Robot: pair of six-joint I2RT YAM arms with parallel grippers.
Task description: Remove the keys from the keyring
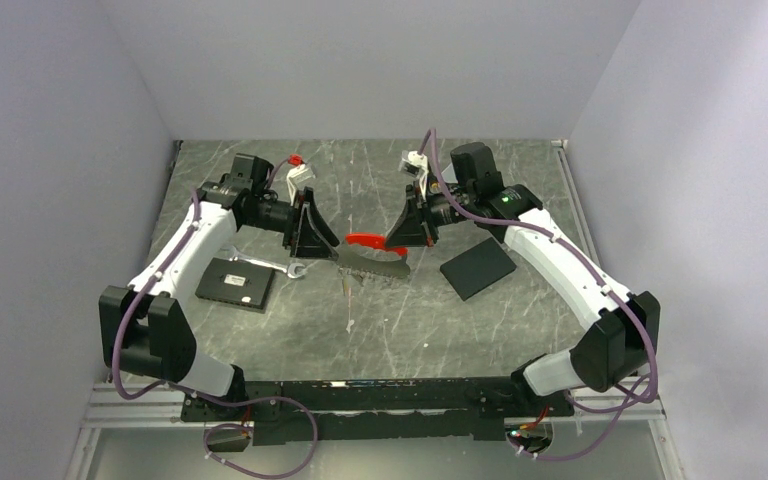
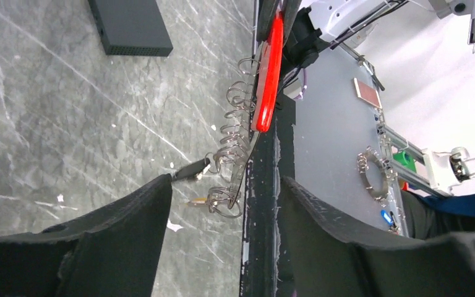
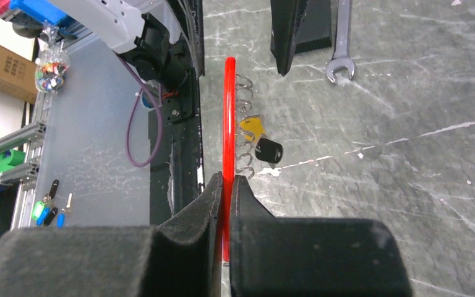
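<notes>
The keyring is a red curved strip (image 3: 229,111) with a row of silvery wire rings (image 2: 235,139) along it, held up over the table. My right gripper (image 3: 227,180) is shut on the strip's end. A brass key (image 3: 252,128) and a black-headed key (image 3: 268,150) hang from the rings. In the top view the keys (image 1: 348,288) dangle below the strip (image 1: 365,241). My left gripper (image 2: 226,182) is open at the strip's other end, its fingers either side of the last rings without gripping them. The black-headed key (image 2: 192,170) lies just off the left fingertip.
A silver wrench (image 1: 272,265) lies on the marble table (image 1: 400,330) by a black box (image 1: 235,283) at the left. A flat black pad (image 1: 477,267) lies at the right. Grey walls close in three sides.
</notes>
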